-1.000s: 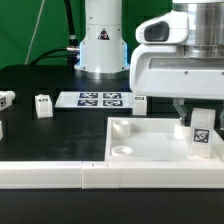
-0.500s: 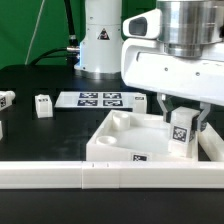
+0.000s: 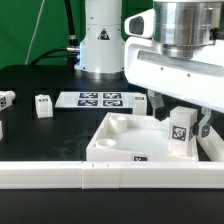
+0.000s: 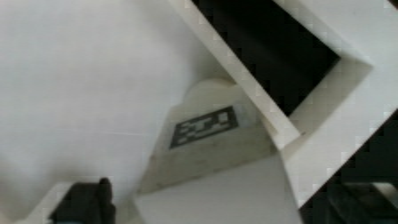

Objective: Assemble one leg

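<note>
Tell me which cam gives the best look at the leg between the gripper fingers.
Exterior view. It shows the leg whole, tag facing the camera, between the open gripper fingers over the tray corner on the exterior view's right. The wrist view shows only one tagged face of the leg, close up and cropped, with little context.

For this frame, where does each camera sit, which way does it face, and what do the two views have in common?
Exterior view: off the arm, low at the table's front edge, facing the robot's base; it sees the tray, the marker board, the arm and the end effector around the leg.
Wrist view: on the wrist, looking along the end effector at the leg and tray up close; two dark fingers show.
Shared: the tagged leg and the tray.
</note>
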